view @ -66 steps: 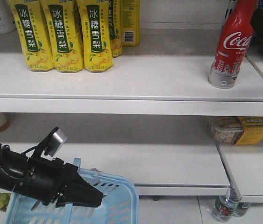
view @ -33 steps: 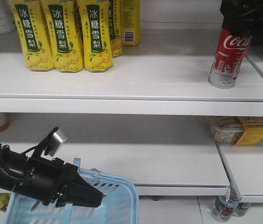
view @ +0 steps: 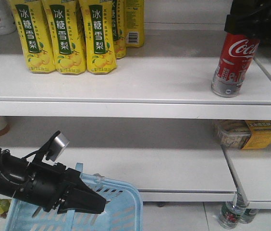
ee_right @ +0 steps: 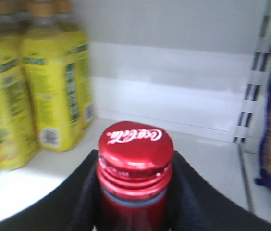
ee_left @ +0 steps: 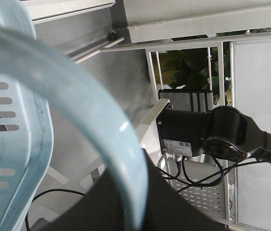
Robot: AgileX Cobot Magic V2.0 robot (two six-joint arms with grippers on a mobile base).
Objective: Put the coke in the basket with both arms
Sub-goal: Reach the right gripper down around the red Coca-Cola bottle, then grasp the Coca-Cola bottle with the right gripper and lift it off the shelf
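Two claws are at work: nearest you, low on the left, your left gripper (view: 102, 206) is pinched narrow on the handle of the pale blue basket (view: 128, 192), which sits in front of the lower white shelf (view: 174, 168). Higher and farther back, at the right end of the upper shelf (view: 150, 77), the coke (view: 232, 62) leans slightly, and your right gripper (view: 245, 26) is clamped on its neck just under the red cap. Yellow drink cartons (view: 63, 36) crowd that shelf's left end, a wrapped food tray (view: 246, 134) lies on the lower right shelf, and clear bottles (view: 231, 214) stand on the floor beneath.
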